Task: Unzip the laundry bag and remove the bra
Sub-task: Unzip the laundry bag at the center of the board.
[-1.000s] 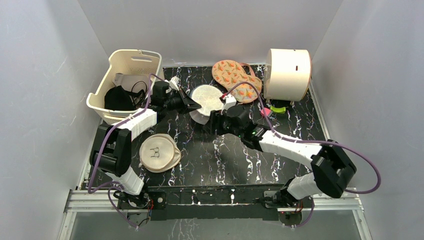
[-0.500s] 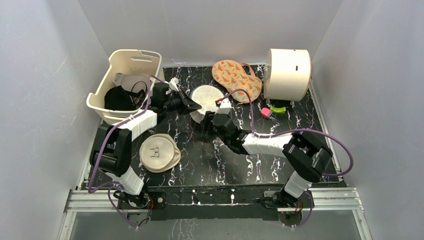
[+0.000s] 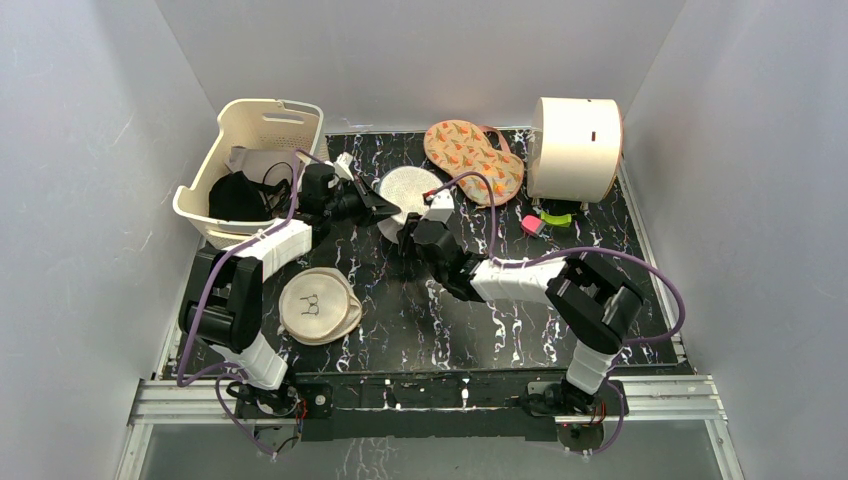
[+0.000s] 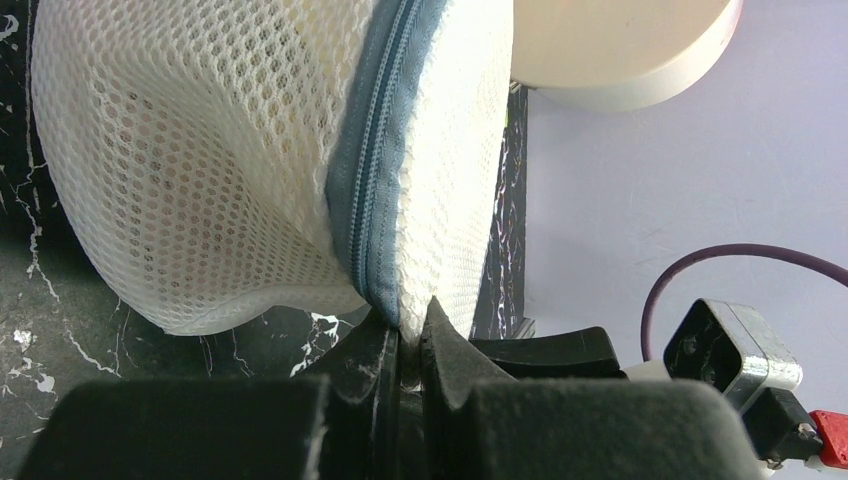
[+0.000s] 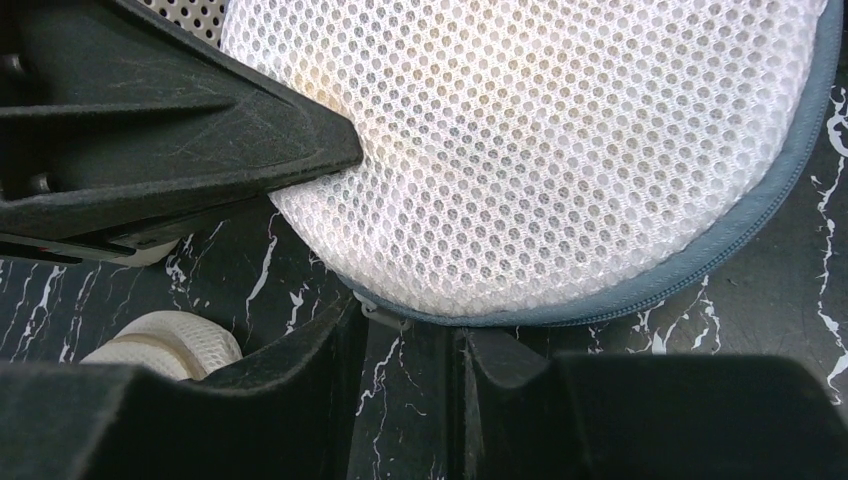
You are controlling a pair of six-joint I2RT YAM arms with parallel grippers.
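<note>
Left wrist view, closest first: my left jaws are squeezed almost together on the lower edge of the laundry bag [image 4: 230, 180], pinching it right where the grey zipper rim [image 4: 370, 200] comes down between the two white mesh domes. The bag stands on edge from that grip, its lower curve down by the black marbled desk [image 4: 40, 330]. The zipper teeth are closed along the whole stretch I can see. Past the bag sits a cream round drum [image 4: 620, 50].

On the right wrist view, my right jaws stand narrowly apart with bare desk showing in the slot between them. The small pale zipper pull [image 5: 380, 312] sits at the mouth of that slot, under the bag's rim. I cannot tell whether either finger touches it. One of my left fingers [image 5: 180, 120] presses the mesh from the upper left. The dome is honeycomb white and the rim there is zipped too.

From above, a beige round pouch [image 3: 320, 306] lies nearest my bases, beside the left arm. The bag is farther out, mid-desk, between both wrists. Beyond it are a cream basket [image 3: 215, 195] holding a black garment [image 3: 238, 195] on the left and a patterned orange garment [image 3: 470, 158] at the back.
</note>
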